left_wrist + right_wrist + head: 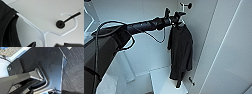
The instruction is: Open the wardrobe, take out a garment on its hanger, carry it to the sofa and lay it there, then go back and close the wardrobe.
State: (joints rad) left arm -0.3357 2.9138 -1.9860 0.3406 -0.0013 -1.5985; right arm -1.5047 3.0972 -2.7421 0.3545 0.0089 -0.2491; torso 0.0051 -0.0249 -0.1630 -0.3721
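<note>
Currently the garment [181, 53], black and limp, is seen hanging full length inside the open wardrobe [224, 47], close to the white inner side wall. It is carried on the hanger [41, 33], a thin pale one, whose curved hook [73, 23] is looped over a black peg [70, 18] projecting from the wardrobe's inner side wall; the peg ends in a round black base [60, 24]. In the left wrist view one shoulder of the garment is draped over the sloping arm of the hanger, and the hanger neck runs down between two dark finger tips [31, 44] at the picture's edge. The left gripper [177, 15] is held at the top of the hanger, just below the peg, at the end of the outstretched black arm [144, 25] with its looped cable [156, 37]. Whether its jaws are closed on the hanger cannot be told. A white shelf block [164, 80] lies below the garment. In the right wrist view dark robot bodywork and grey carpet [73, 72] are recorded.
</note>
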